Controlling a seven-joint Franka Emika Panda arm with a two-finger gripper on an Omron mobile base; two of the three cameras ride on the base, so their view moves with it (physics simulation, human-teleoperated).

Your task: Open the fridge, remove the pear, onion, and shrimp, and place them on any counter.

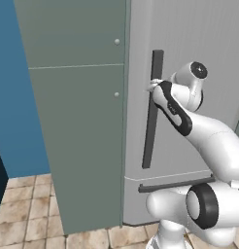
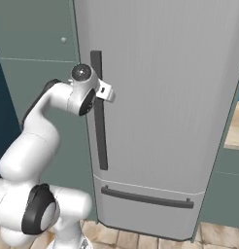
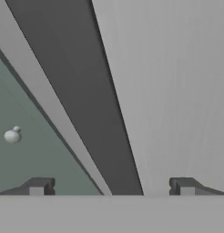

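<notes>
The fridge [image 2: 165, 97] stands closed beside the grey-green cabinet [image 1: 77, 121], its door shut. The gripper [image 3: 111, 185] is spread wide at the long dark vertical handle [image 3: 82, 91], the bar between its fingertips, not pinched

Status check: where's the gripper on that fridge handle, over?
Gripper open, jaws straddling the vertical bar handle, not yet closed. Fridge door shut. Cabinet knob off to the side, nothing blocking.
</notes>
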